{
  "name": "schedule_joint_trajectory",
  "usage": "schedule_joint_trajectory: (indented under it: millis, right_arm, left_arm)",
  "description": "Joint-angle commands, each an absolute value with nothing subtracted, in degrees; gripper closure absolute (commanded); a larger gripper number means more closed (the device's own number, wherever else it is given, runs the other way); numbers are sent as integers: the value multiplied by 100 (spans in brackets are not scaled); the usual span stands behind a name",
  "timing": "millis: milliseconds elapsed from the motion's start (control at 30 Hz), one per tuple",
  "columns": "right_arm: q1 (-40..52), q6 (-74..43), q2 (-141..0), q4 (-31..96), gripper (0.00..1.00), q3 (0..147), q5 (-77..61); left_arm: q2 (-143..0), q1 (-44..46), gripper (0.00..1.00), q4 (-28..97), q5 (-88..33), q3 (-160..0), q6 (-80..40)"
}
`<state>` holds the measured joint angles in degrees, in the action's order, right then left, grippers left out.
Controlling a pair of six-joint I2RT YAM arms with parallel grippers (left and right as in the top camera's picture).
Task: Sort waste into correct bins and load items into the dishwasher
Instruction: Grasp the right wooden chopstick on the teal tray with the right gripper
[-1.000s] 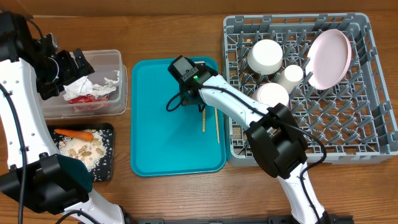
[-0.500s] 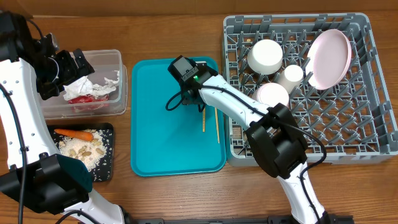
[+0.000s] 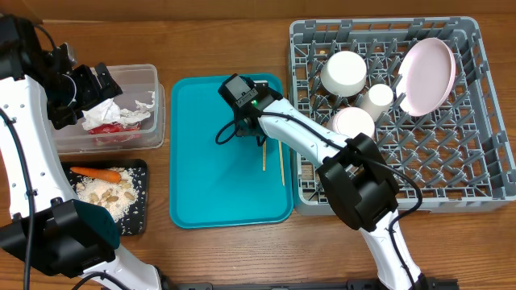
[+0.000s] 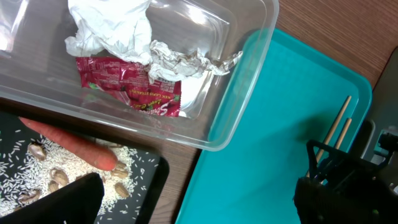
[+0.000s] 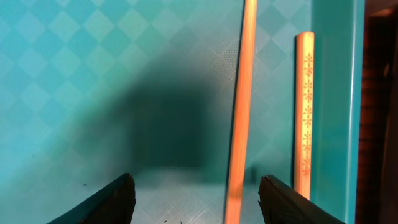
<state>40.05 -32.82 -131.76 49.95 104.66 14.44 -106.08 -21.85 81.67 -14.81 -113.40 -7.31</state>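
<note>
Change over the last second: almost none. The right fingers (image 5: 118, 199) have shifted only a hair above the teal tray (image 3: 201, 193). They are spread, with the nearer chopstick (image 5: 241, 112) between them and nothing pinched. The second chopstick (image 5: 303, 112) lies just beside it, by the tray's rack-side rim.

The left fingers (image 4: 62, 202) are spread wide and empty above the clear tub (image 3: 155, 76), near the surface's left edge.

- Tub: wrapper (image 4: 134, 84) and napkin (image 4: 112, 28).
- Black tray (image 3: 139, 219): carrot (image 3: 95, 172).
- Rack (image 3: 484, 169): plate (image 3: 427, 76).

Judgement: the right fingers are lining up to grasp a chopstick.
</note>
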Motion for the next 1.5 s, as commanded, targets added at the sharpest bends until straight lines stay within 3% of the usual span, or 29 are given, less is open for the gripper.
schedule_joint_trajectory:
  millis: [0, 300, 400, 500, 700, 800, 1000, 1100, 1400, 1467]
  right_arm:
    - [3962, -3328, -13192, 4840, 34, 10318, 1540]
    - [3896, -3330, -13192, 4700, 34, 10119, 1538]
    - [3881, -3330, -13192, 4689, 27, 10092, 1538]
    - [3881, -3328, -13192, 4678, 27, 10055, 1535]
    - [3881, -3328, -13192, 4698, 53, 10055, 1535]
    - [3881, -3328, -13192, 4698, 61, 10055, 1535]
    - [3883, -3323, -13192, 4724, 67, 10055, 1535]
    - [3881, -3323, -13192, 4724, 84, 10055, 1535]
    - [3883, -3323, -13192, 4724, 87, 10055, 1535]
    - [3883, -3323, -13192, 4737, 93, 10057, 1533]
  left_arm:
    - [-10499, -2174, 0, 8182, -1568, -11456, -773]
    - [-10499, -2171, 0, 8184, -1568, -11456, -773]
    - [-10499, -2174, 0, 8184, -1568, -11456, -773]
    - [-10499, -2174, 0, 8184, -1568, -11456, -773]
    - [-10499, -2174, 0, 8184, -1568, -11456, -773]
    - [-10499, -2174, 0, 8182, -1568, -11456, -773]
    - [-10499, -2174, 0, 8184, -1568, -11456, -773]
    - [-10499, -2174, 0, 8184, -1568, -11456, -773]
    - [-10499, -2174, 0, 8182, -1568, -11456, -773]
    - [-10499, -2174, 0, 8182, -1568, -11456, -773]
